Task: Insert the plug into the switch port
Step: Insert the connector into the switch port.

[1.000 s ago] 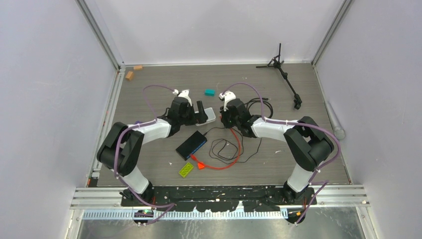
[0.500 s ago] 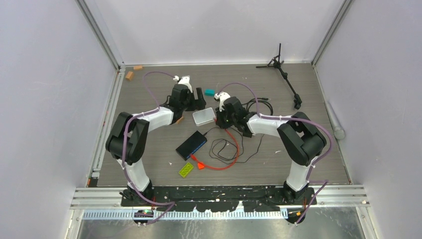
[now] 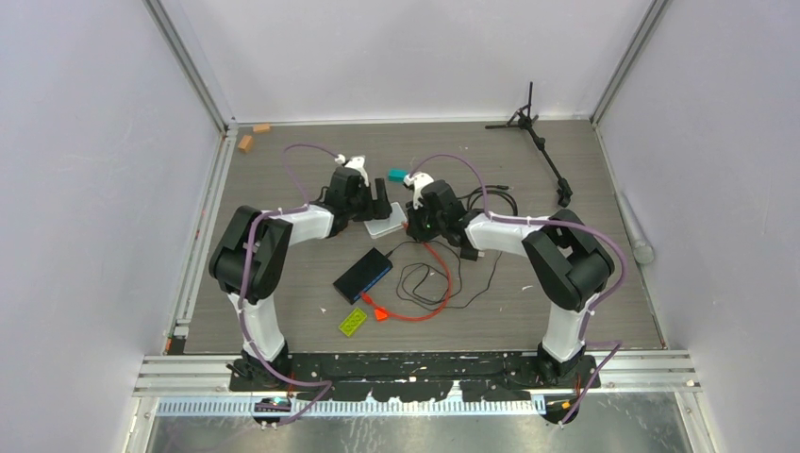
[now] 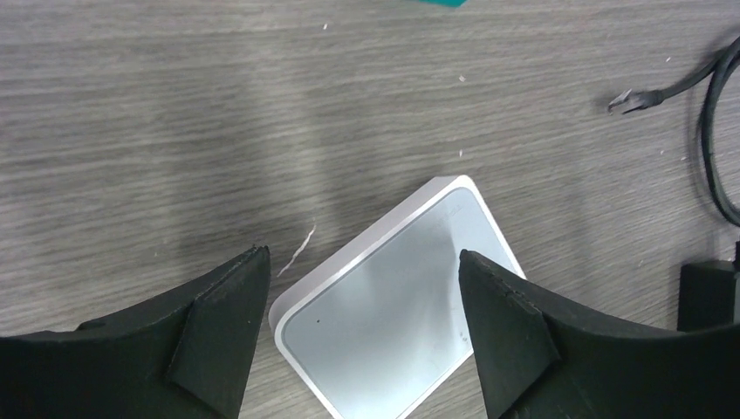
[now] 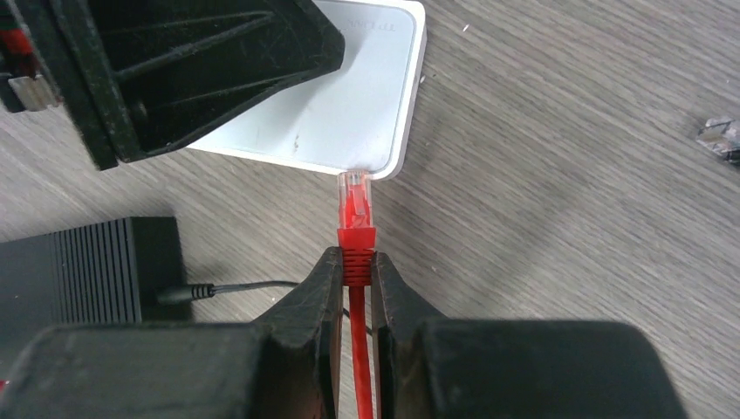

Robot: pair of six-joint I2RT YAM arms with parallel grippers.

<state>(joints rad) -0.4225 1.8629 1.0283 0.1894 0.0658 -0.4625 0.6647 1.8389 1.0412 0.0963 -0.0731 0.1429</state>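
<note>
Right gripper (image 5: 356, 260) of mine pinches the plug (image 5: 355, 205) by its red boot, clear tip at the white switch's (image 5: 349, 122) near corner, so I should line it square with a port while my wide-open left gripper (image 4: 359, 266), astride the switch, braces it.

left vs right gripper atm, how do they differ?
Left gripper has its jaws wide apart; right gripper is shut. Left gripper straddles the white switch with no clear grip on it; right gripper pinches the red cable just behind the plug, whose tip sits at the switch's edge. Shared: black fingers, both working at the same switch.
</note>
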